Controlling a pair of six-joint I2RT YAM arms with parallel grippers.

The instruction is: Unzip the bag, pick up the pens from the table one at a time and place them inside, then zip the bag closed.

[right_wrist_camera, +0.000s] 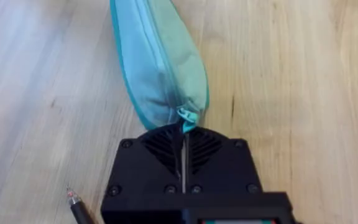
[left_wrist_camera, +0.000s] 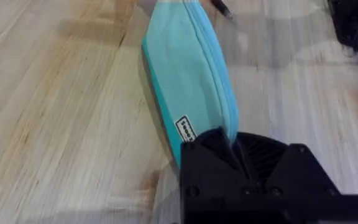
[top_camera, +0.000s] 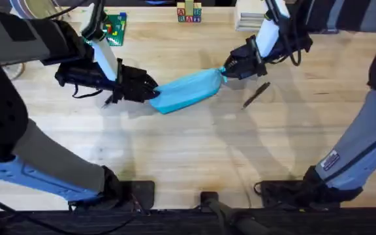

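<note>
The right gripper (right_wrist_camera: 183, 134) is pinching the zipper pull (right_wrist_camera: 186, 116) at the tapered end of the light blue bag (right_wrist_camera: 160, 62), its black fingers pressed together on it. The bag is held up off the table (right_wrist_camera: 291, 74), stretching away from the gripper, zipper closed along its length. A pen (right_wrist_camera: 79, 208) is lying just beside the gripper, silvery tip showing.

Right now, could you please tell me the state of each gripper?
Left gripper: shut on one end of the bag.
Right gripper: shut on the bag's zipper pull.
</note>
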